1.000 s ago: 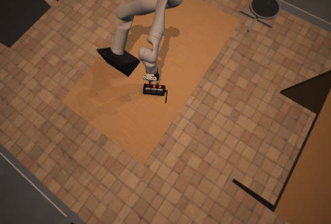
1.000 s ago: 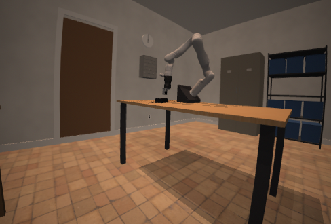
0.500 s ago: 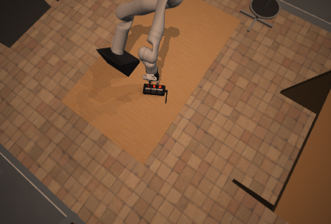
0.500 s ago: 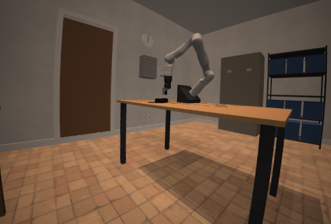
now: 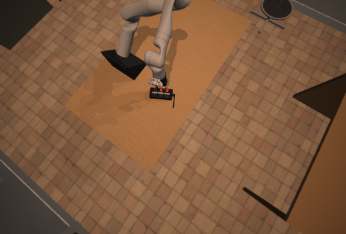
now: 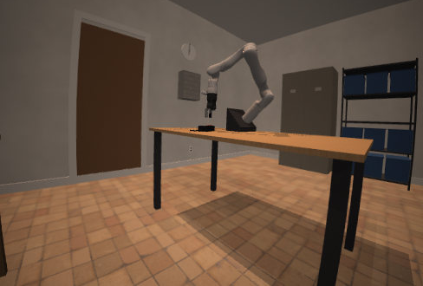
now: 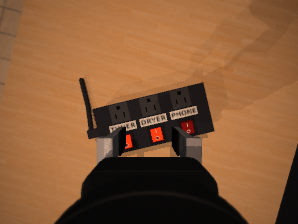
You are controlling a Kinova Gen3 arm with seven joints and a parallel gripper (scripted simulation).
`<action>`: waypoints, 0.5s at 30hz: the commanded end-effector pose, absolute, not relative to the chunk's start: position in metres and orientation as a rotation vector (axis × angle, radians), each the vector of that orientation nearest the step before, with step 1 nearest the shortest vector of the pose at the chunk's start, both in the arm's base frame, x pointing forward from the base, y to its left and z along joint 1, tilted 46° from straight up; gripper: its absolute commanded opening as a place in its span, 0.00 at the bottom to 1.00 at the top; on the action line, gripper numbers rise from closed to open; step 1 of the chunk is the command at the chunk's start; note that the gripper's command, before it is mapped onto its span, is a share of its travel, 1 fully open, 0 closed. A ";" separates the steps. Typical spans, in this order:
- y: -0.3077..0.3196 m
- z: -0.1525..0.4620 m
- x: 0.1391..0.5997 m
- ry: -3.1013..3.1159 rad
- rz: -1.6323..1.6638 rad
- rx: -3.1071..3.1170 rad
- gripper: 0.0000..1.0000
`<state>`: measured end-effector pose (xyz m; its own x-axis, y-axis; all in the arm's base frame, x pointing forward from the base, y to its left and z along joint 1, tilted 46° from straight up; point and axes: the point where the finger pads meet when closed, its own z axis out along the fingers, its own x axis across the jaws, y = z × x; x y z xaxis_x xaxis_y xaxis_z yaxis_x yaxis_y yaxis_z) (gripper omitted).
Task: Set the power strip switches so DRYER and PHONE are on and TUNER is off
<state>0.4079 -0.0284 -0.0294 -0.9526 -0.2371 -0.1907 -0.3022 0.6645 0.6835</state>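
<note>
A black power strip [image 7: 150, 107] [image 5: 161, 93] [image 6: 206, 127] lies flat, the right way up, on the wooden table [image 7: 150, 45] [image 5: 198, 45] [image 6: 282, 139]. It has three outlets labelled TUNER, DRYER and PHONE, each with a red switch below. The TUNER switch [image 7: 128, 142] and the DRYER switch [image 7: 156, 134] glow bright orange-red. The PHONE switch [image 7: 187, 126] is a darker red. My gripper [image 7: 148, 136] [image 5: 158, 83] [image 6: 209, 113] is open and empty. It hangs a little above the strip's switch side, its fingers straddling the DRYER switch. The left finger covers part of the TUNER switch.
The strip's short black cord [image 7: 87, 102] [image 5: 173, 101] sticks out from its TUNER end. The arm's black base block [image 5: 124, 64] [image 6: 237, 121] stands on the table behind the strip. The table's edge runs not far from the cord end.
</note>
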 end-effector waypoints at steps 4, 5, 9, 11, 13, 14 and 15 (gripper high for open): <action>-0.065 -0.023 0.427 2.854 1.196 -0.274 1.00; -0.071 -0.022 0.429 2.867 1.203 -0.242 1.00; -0.086 -0.016 0.433 2.907 1.221 -0.146 1.00; -0.090 -0.015 0.433 2.918 1.225 -0.120 1.00; -0.090 -0.015 0.433 2.918 1.225 -0.120 1.00; -0.091 -0.014 0.434 2.921 1.227 -0.113 1.00; -0.092 -0.014 0.434 2.923 1.227 -0.109 1.00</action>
